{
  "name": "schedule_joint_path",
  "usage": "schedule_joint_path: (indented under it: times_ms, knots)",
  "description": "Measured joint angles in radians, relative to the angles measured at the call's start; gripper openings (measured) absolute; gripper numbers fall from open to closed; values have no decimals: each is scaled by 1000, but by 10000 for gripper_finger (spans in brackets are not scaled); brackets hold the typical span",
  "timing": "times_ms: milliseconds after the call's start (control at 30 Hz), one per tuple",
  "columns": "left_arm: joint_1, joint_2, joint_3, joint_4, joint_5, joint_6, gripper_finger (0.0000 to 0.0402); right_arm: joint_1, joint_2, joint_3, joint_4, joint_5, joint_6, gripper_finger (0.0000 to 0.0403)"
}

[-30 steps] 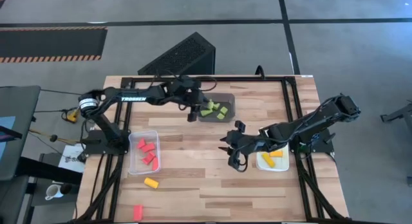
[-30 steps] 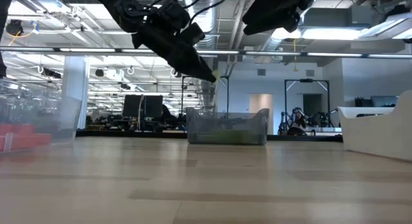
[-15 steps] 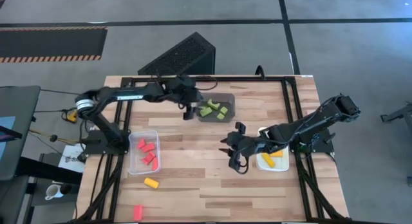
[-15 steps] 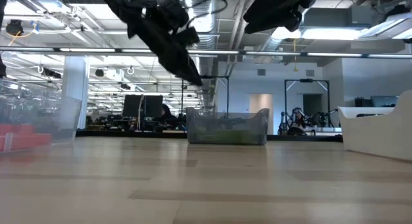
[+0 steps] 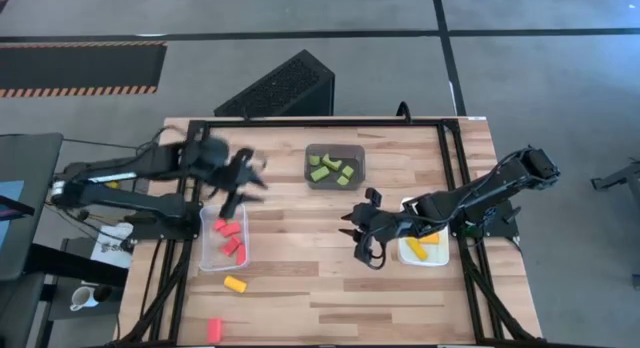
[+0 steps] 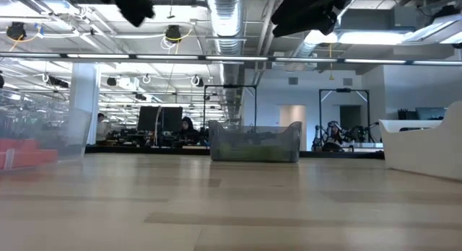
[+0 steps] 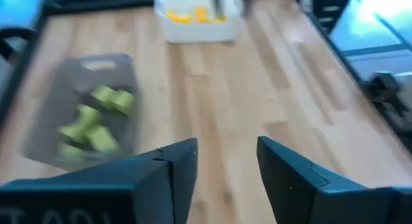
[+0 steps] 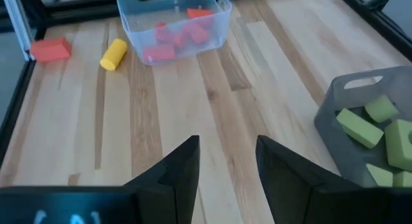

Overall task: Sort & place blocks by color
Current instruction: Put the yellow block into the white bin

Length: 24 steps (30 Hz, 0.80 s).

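The left gripper [image 5: 240,178] is swinging with its fingers spread and empty above the far end of the clear bin [image 5: 205,250], where red blocks [image 5: 230,238] are lying. The right gripper [image 5: 362,236] is waiting, fingers parted, just beside the white bin [image 5: 404,254] of yellow blocks [image 5: 428,243]. Green blocks [image 5: 331,169] are sitting in the grey bin [image 5: 357,154] (blurred in the left wrist view). A yellow block [image 5: 235,284] and a red block [image 5: 214,329] are lying loose on the table [image 5: 300,288].

overhead and both wrist views share the grey bin [image 5: 335,165].
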Motion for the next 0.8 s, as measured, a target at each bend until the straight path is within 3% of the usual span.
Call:
schedule_joint_path:
  times_ms: [200, 400, 600, 800]
  knots:
    - [-344, -90, -79, -20, -239, -249, 147, -12, 0, 0, 51, 1, -3, 175]
    - [-625, -22, -85, -84, -386, -502, 146, -1, 0, 0, 95, 1, 0, 175]
    - [-840, 195, -57, -107, -356, -715, 146, 25, 0, 0, 141, 2, 1, 175]
    - [-990, 425, -5, -109, -322, -824, 146, 55, 0, 0, 200, 5, 1, 175]
